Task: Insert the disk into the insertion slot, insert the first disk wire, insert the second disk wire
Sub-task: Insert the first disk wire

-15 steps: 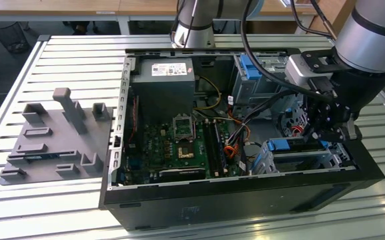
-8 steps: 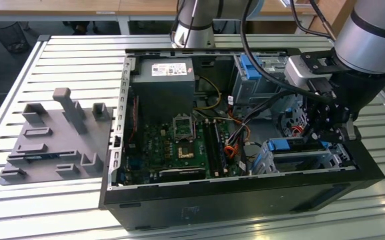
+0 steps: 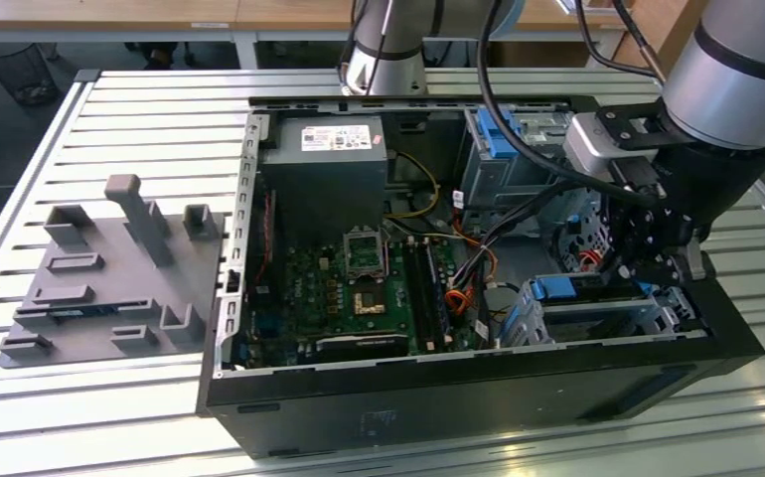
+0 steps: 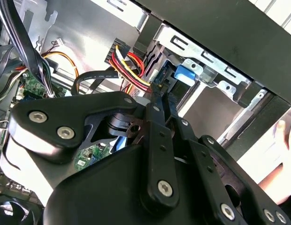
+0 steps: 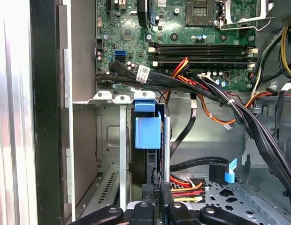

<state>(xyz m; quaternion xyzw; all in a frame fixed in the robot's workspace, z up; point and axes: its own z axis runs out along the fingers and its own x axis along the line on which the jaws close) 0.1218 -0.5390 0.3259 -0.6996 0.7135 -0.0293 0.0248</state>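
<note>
The disk sits inside the insertion slot, in a corner of the open computer case. In the first wrist view the disk's blue frame end shows between the upright metal rails of the slot.

The gripper reaches down into the case just beside the disk, on its exterior view's right. In both wrist views its claw stands narrow, the two black fingers nearly together and pointing at the near edge of the disk. The red, yellow and black power wire runs in from beside the disk and ends right at the fingertips. The claw seems to pinch the wire's dark plug against the disk's edge. In the second wrist view the same wire bends down to the claw tip, just short of the disk's blue tab.

A black cable with a blue plug lies loose on the perforated case floor, near the disk and clear of it.

The motherboard lies to the disk's exterior view's left, and beyond it, outside the case, a grey fixture plate rests on the slatted table
</note>
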